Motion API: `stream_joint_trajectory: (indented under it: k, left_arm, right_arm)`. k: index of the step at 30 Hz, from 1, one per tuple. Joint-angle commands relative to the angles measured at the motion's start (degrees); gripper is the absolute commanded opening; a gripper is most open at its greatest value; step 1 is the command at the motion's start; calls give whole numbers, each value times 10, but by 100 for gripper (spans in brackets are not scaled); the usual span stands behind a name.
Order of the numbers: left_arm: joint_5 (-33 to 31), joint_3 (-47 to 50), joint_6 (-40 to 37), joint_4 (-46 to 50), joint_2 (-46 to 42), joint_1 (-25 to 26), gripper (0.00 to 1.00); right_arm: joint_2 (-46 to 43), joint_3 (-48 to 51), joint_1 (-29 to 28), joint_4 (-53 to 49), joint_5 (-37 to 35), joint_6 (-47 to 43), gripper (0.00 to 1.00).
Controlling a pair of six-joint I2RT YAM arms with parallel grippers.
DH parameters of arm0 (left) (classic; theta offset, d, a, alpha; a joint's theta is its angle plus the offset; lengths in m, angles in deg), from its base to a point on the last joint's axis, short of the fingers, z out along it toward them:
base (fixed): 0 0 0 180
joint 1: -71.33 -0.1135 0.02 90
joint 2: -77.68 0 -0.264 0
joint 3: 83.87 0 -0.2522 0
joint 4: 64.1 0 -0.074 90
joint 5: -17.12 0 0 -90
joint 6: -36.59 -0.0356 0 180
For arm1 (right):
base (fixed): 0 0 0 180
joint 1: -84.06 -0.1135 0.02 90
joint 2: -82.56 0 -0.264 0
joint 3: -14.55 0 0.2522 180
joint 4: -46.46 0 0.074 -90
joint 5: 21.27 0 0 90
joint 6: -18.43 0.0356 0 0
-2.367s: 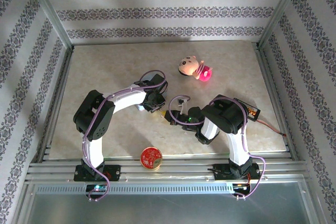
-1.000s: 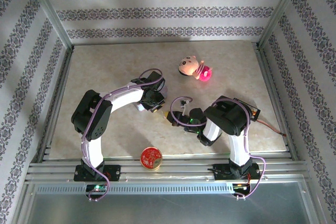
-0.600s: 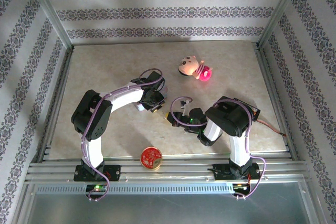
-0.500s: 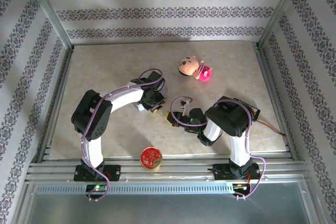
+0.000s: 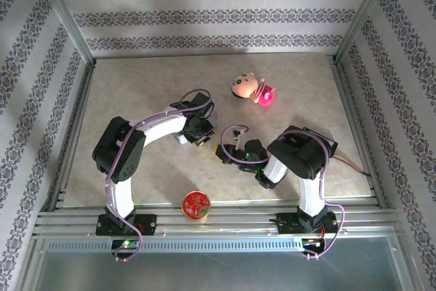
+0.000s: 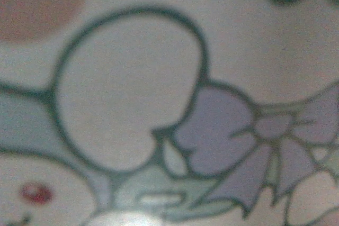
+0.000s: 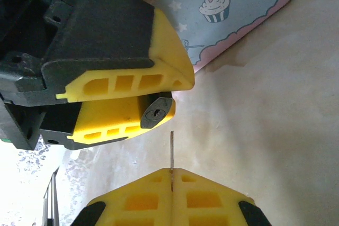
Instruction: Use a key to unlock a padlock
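Note:
In the right wrist view my left gripper [image 7: 177, 95] is shut on the padlock [image 7: 157, 112]. The padlock's dark grey keyhole face looks toward the camera from between the yellow fingers [image 7: 127, 78]. My right gripper [image 7: 171, 172] is shut on the key [image 7: 171, 149], whose thin blade sticks up from the seam of the closed pads. The blade tip stands just below and slightly right of the keyhole, with a small gap. In the top view the left gripper [image 5: 203, 140] and right gripper [image 5: 222, 152] meet tip to tip mid-table.
A pale blue tin [image 7: 228, 19] with cupcake and star prints lies right behind the left gripper. The left wrist view is a blurred close-up of its printed lid [image 6: 127, 93]. A round red tin [image 5: 195, 205] sits near the front edge. A pink doll toy [image 5: 248, 88] lies farther back.
Since the earliest frame the left gripper has shifted slightly left and the right wrist has edged away from it. Over the last half second hardly anything moved.

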State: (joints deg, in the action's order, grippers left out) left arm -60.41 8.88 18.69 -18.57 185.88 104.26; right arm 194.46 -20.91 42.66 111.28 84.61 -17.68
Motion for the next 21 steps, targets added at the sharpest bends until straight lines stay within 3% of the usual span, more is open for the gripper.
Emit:
stream_joint_trajectory:
  k: [1, 21]
  left_arm:
    - [18, 6, 19, 26, -6, -6, 29]
    - [25, 12, 22, 13, -6, -6, 29]
  right_arm:
    - [-13, -10, -5, 9, -3, 2, 0]
    - [-21, -11, -6, 8, -6, 0, 0]
